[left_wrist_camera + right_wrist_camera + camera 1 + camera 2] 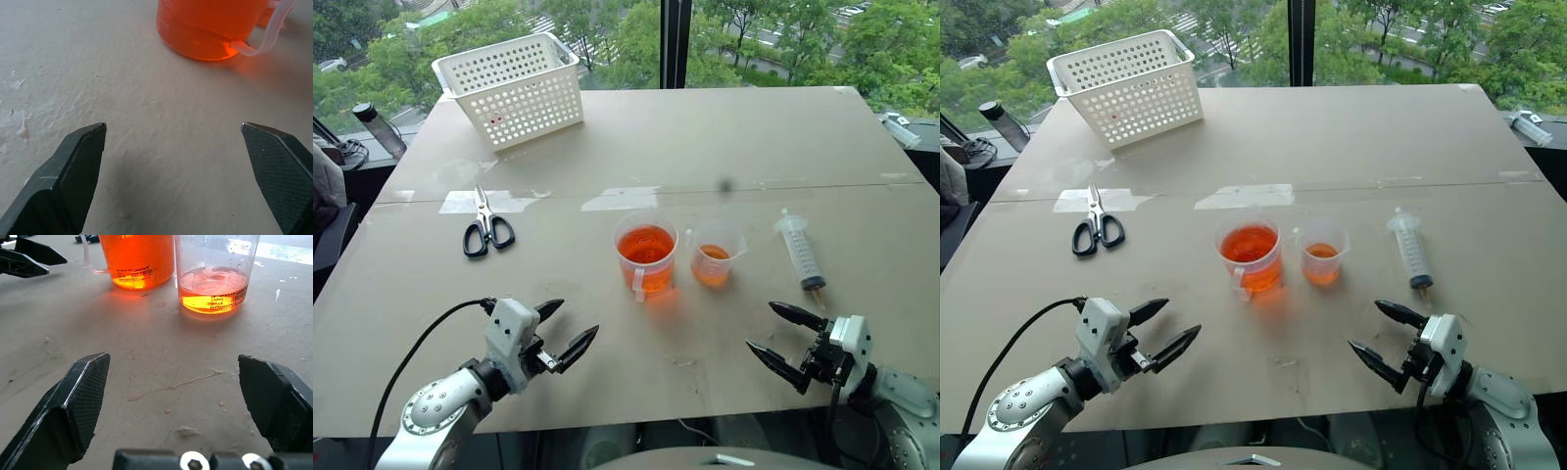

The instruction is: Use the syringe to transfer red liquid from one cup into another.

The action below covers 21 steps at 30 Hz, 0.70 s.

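Note:
The larger handled cup (645, 258) stands mid-table, well filled with red liquid (646, 245). Just right of it is the smaller narrow cup (715, 254) with a shallow layer of the same liquid. The syringe (800, 249) lies flat on the table to the right of both cups, tip toward me. My left gripper (564, 331) hovers open near the table's front edge, left of the cups, with nothing between its fingers. My right gripper (782, 338) is open and empty at the front right, just short of the syringe's tip.
A white perforated basket (514, 88) stands at the far left of the table (705, 147). Black-handled scissors (487, 228) lie left of the cups. A few drops wet the table in front of the right gripper (171, 387). A second syringe (1531, 127) lies beyond the table's far right edge.

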{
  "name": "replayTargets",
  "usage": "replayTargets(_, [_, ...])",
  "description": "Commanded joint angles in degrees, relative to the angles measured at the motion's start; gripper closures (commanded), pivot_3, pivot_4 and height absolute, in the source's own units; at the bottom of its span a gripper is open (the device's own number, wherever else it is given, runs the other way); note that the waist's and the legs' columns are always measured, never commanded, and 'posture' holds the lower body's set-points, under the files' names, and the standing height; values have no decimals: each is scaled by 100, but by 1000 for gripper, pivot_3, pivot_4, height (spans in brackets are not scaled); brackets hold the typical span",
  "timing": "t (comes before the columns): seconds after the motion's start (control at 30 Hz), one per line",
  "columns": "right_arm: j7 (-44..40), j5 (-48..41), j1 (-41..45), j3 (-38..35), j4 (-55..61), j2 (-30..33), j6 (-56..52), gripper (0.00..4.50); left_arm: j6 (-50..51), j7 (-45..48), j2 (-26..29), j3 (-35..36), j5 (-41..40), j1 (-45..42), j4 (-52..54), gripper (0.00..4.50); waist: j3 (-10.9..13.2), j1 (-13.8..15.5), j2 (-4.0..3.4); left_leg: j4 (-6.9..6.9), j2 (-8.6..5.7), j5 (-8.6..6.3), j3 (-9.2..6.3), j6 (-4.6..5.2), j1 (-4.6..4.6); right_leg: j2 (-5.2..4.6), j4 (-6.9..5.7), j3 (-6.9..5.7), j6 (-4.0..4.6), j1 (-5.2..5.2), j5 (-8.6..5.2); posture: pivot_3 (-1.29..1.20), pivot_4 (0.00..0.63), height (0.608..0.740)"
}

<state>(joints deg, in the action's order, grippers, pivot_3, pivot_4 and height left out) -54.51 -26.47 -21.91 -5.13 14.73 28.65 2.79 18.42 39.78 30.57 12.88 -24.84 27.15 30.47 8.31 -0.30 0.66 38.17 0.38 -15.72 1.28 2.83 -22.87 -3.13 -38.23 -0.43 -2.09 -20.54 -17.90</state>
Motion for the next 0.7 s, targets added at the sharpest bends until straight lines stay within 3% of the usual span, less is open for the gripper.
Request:
replayTargets(0.03, [21, -54, -70, -115, 184, 40, 41, 37, -52, 77, 42, 24, -47, 28, 47, 0, 0, 0, 0, 0, 0, 0, 0, 0, 0, 0, 0, 0, 0, 0, 0, 0, 150, 740])
replayTargets(0.7, [-47, -282, -79, -81, 526, 272, -354, 37, -152, 346, 152, 137, -74, 0, -94, 0, 0, 0, -2, 0, 0, 0, 0, 0, 0, 0, 0, -1, 0, 0, 0, 0, 150, 740])
